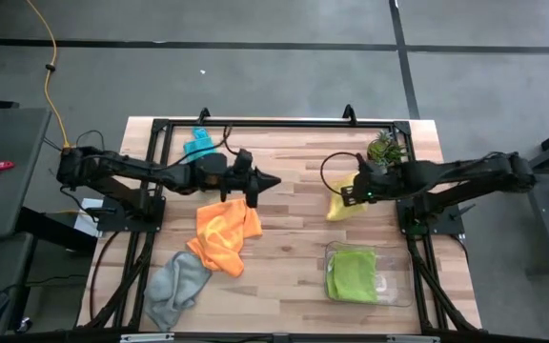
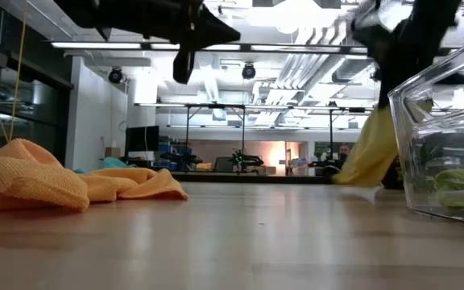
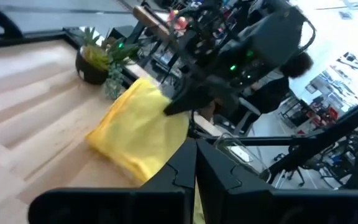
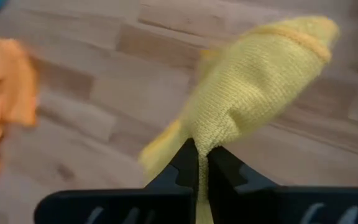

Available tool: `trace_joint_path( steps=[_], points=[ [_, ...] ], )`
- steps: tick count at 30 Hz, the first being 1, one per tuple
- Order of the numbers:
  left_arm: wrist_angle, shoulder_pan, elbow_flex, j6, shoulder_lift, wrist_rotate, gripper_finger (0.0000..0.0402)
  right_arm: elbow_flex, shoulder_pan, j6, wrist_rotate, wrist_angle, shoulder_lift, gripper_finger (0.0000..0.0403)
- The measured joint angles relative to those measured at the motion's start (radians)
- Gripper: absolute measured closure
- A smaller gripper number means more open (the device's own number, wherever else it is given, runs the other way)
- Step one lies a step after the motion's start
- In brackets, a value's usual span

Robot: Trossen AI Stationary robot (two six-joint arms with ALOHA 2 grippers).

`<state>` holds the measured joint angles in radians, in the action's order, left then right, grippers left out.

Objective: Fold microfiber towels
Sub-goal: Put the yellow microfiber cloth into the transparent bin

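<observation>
Pinching the yellow towel (image 4: 253, 93) in our right hand (image 4: 197, 163), we hold our left hand (image 3: 196, 163) closed, empty, above the surface (image 1: 294, 171).

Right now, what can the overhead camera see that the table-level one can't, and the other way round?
Only the high view shows the grey towel and the potted plant. Only the low view shows the room's ceiling lights behind the table. Both show the orange towel, the teal towel, the yellow towel held by the right gripper, and the clear tray holding the lime towel.
</observation>
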<state>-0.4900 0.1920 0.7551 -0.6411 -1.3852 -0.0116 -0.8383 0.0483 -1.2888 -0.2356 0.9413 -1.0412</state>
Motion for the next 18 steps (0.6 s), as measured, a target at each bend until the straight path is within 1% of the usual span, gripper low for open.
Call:
trace_joint_path(
  steps=[4,9,13,18],
  points=[
    [-0.001,0.004,0.0,0.017,0.015,0.0,0.0401,-0.198,0.053,0.042,0.0,0.157,-0.005,0.0402],
    [0.016,0.004,0.0,0.017,0.009,-0.003,0.0401,-0.418,0.161,0.021,0.001,0.283,-0.035,0.0402],
    [0.056,0.004,-0.001,0.017,0.007,-0.003,0.0401,-0.587,0.285,-0.046,0.011,0.416,-0.107,0.0402],
    [0.075,0.004,-0.001,0.017,0.007,-0.003,0.0401,-0.801,0.449,-0.16,0.077,0.567,-0.249,0.0403]
  ],
)
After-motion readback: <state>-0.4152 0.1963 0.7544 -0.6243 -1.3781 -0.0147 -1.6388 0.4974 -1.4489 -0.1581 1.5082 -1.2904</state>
